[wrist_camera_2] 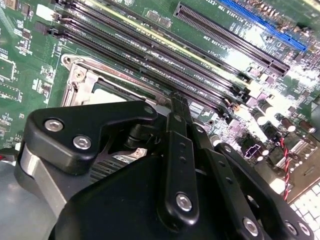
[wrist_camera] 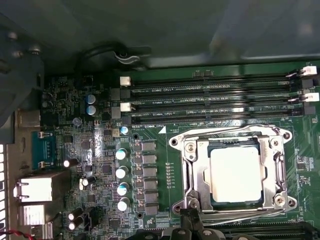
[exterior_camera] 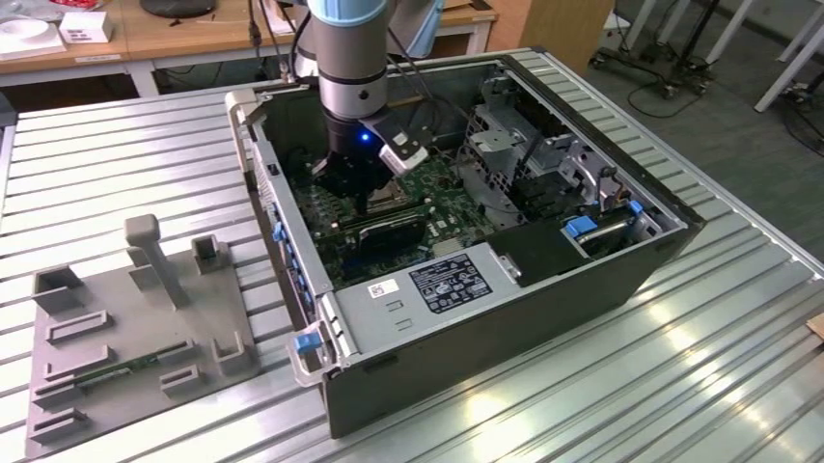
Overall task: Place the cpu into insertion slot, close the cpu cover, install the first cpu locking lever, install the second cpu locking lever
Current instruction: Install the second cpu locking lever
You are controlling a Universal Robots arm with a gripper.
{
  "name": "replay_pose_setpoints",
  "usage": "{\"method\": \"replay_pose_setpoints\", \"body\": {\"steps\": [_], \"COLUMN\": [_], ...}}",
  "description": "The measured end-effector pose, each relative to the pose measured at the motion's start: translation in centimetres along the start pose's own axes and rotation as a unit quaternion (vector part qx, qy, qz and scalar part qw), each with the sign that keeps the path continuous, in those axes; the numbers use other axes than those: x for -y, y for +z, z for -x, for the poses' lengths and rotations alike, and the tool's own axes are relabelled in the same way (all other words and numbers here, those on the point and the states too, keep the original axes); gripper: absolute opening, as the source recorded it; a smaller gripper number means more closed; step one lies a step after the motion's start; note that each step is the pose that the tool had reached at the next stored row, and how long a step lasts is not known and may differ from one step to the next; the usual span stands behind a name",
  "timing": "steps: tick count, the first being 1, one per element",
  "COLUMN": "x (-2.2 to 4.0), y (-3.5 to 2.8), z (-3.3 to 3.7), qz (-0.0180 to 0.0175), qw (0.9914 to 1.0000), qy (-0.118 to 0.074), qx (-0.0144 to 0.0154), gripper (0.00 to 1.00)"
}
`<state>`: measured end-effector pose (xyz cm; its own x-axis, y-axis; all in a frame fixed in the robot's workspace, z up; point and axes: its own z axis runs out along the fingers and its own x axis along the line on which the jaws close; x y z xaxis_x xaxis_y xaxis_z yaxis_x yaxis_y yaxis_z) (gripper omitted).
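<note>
In the first wrist view the cpu [wrist_camera: 236, 173], a pale silver square, lies flat in the insertion slot [wrist_camera: 175, 141] on the green board. The cpu cover [wrist_camera: 199, 172], a silver frame, lies down around it. Thin wire levers run along two opposite sides of the socket [wrist_camera: 225, 131]. My black gripper [wrist_camera: 192, 221] sits at one socket corner, its fingers together with nothing visible between them. The second wrist view has the gripper [wrist_camera_2: 178, 102] tip right beside the socket, and the cpu [wrist_camera_2: 107, 96] partly hidden behind it. In the exterior view the gripper [exterior_camera: 365, 193] reaches down into the open computer case.
Long black memory slots [wrist_camera: 210, 100] run close along one side of the socket, and capacitors [wrist_camera: 121, 170] stand on another. Case walls [exterior_camera: 515, 328] and drive bays [exterior_camera: 528, 154] surround the board. A grey fixture plate [exterior_camera: 129, 328] lies on the ribbed metal table [exterior_camera: 721, 367] at the exterior view's left.
</note>
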<state>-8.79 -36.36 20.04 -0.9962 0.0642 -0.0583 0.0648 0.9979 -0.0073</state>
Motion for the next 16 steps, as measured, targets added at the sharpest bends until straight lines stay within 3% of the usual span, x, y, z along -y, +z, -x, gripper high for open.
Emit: {"method": "replay_pose_setpoints", "body": {"steps": [7, 12, 16], "x": [-0.10, -0.10, -0.08], "y": [0.10, 0.10, 0.12], "z": [-0.05, -0.12, -0.34], "qz": [0.0004, 0.0091, 0.0105], "qw": [1.00000, 0.99996, 0.99994], "qy": [0.000, 0.001, 0.001], "qx": [0.0000, 0.0004, 0.0014], "gripper": [0.11, 0.11, 0.11]}}
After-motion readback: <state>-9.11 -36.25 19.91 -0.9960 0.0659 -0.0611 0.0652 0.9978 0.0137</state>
